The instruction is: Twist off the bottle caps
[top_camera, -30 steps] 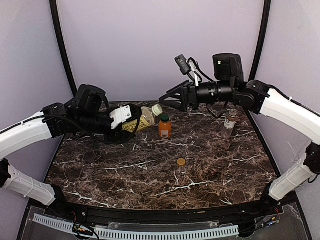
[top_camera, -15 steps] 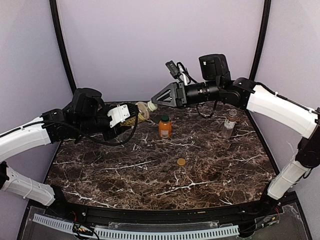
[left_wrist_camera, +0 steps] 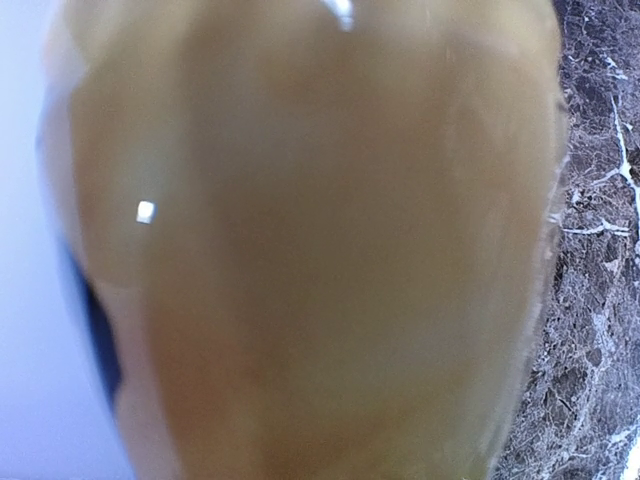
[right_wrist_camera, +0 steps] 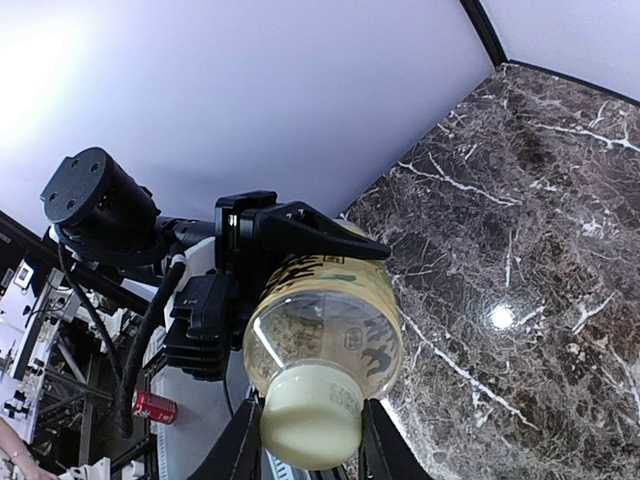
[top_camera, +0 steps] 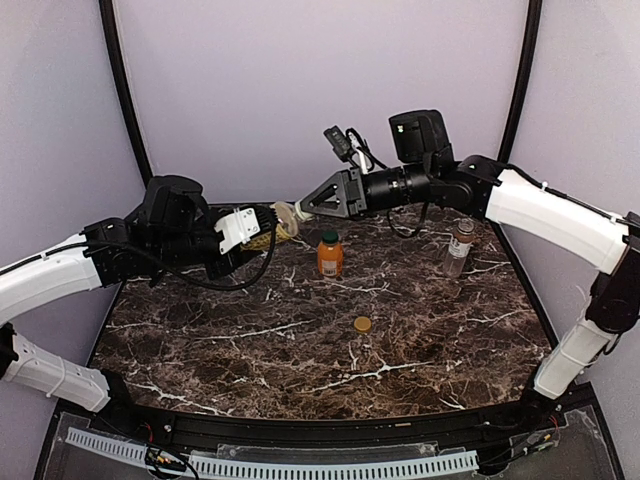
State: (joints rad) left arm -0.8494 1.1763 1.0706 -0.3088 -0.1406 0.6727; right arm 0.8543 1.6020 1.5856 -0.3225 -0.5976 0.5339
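Right hand (top_camera: 300, 209) reaches in level from the side, and its two fingers are pressed on the opposite sides of the cream cap (right_wrist_camera: 309, 432), so it seems clamped on it. The cap is small and smooth. It will probably slip if the grip sits near the outer end, so the side wall is the place to hold it.

Behind the cap is the yellow bottle (right_wrist_camera: 325, 320), lying level in the air above the bench (right_wrist_camera: 520, 200) with its neck toward the right hand. It looks like light, thin plastic with a printed label, so the body may dent or turn under a strong twist.

Further back, the left hand (top_camera: 258, 235) is clamped around the middle of the bottle and must resist the turning.

On the bench stand an orange bottle (top_camera: 330, 257) with a green cap (top_camera: 329, 237) and a clear bottle (top_camera: 458, 248). A tan cap (top_camera: 362, 324) lies loose.
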